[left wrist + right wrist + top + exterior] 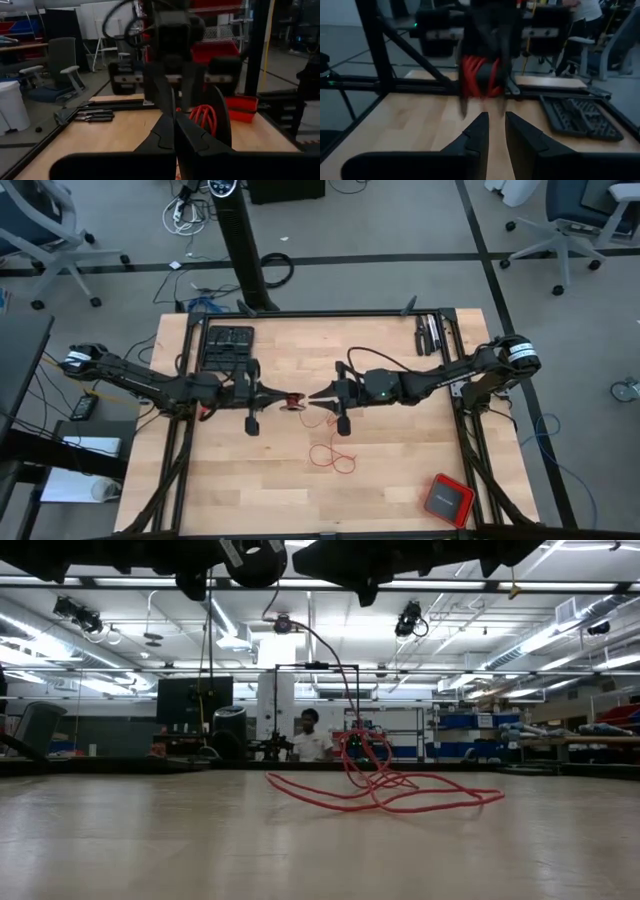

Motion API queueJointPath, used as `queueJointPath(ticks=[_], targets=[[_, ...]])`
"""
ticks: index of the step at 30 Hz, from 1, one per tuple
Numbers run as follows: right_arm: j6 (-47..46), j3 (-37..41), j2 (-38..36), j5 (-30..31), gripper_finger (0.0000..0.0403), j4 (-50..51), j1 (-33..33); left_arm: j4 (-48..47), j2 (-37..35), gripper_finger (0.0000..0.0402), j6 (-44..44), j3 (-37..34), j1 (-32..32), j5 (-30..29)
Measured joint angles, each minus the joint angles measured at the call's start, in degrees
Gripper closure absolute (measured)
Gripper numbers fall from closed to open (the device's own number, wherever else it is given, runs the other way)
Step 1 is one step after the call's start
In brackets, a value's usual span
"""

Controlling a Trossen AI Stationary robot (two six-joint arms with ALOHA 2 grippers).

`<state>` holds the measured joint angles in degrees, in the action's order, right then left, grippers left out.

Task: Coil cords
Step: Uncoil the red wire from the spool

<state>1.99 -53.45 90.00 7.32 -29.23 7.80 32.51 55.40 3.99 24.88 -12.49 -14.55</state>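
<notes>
— Where's the cord?

— Partly wound as a small red bundle (292,401) at my left gripper (283,396), just left of the high view's middle. The rest, the loose loops (330,456), lies on the table (400,480) below centre.

— Your left jaws?

— Pressed shut, tips together; the coil sits on them.

— And the right?

— My right gripper (314,399) faces the bundle from the right, fingers (476,134) a narrow gap apart, holding nothing I can see.

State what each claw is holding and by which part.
Left claw is shut on the rim of the red cord's spool. Right claw holds nothing, its fingers apart facing the coil.
</notes>
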Motion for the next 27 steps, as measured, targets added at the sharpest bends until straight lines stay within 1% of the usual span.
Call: queueJointPath(ticks=[2,5,7,9,11,13,15,16,19,21,22,23,25,27], targets=[[-0.1,0.0,0.0,-0.3,0.0342,-0.9,-0.1,-2.2,0.0,0.0401,1.8,0.0,0.0,2.1],[-0.2,0.0,0.0,-0.9,0.0344,-0.9,0.0,-4.1,0.5,0.0401,4.5,0.0,0.0,2.6],[0.1,0.0,0.0,0.3,0.0344,0.2,0.0,-4.2,0.7,0.0401,4.6,0.0,0.1,0.6],[1.4,0.0,0.0,3.0,0.0344,3.2,0.0,-4.2,1.4,0.0401,3.8,0.0,0.1,-2.9],[1.7,0.0,0.0,6.0,0.0344,6.5,0.0,-6.7,2.1,0.0401,0.9,0.0,0.1,-5.2],[1.6,0.1,0.0,6.7,0.0344,7.5,-0.3,-8.4,3.0,0.0401,-2.2,0.0,0.1,-6.2],[1.7,0.5,0.0,3.9,0.0344,6.5,-1.0,-8.8,3.7,0.0401,-4.7,0.0,0.1,-7.0],[1.7,0.6,0.0,1.2,0.0344,6.4,-1.6,-9.0,3.9,0.0401,-5.6,0.0,0.1,-7.0],[0.1,0.6,0.0,-9.8,0.0344,6.4,-4.5,-6.6,3.9,0.0401,-5.9,0.0,0.1,-6.0],[-3.2,0.6,0.0,-17.0,0.0344,7.0,-6.7,-3.4,3.2,0.0401,-5.5,-0.1,0.0,-4.0],[-4.9,0.6,0.0,-19.1,0.0344,7.2,-7.5,-1.1,2.5,0.0401,-4.9,-0.1,0.0,-2.5],[-6.7,0.6,0.0,-20.1,0.0344,7.4,-8.1,2.2,2.1,0.0401,-4.4,-0.1,0.0,-1.0],[-9.3,0.6,0.0,-20.3,0.0344,7.8,-8.7,6.9,1.5,0.0401,-4.2,0.0,0.0,1.5],[-12.3,0.6,0.0,-19.3,0.0344,7.6,-9.0,7.6,1.2,0.0401,-4.6,0.0,0.0,2.5]])
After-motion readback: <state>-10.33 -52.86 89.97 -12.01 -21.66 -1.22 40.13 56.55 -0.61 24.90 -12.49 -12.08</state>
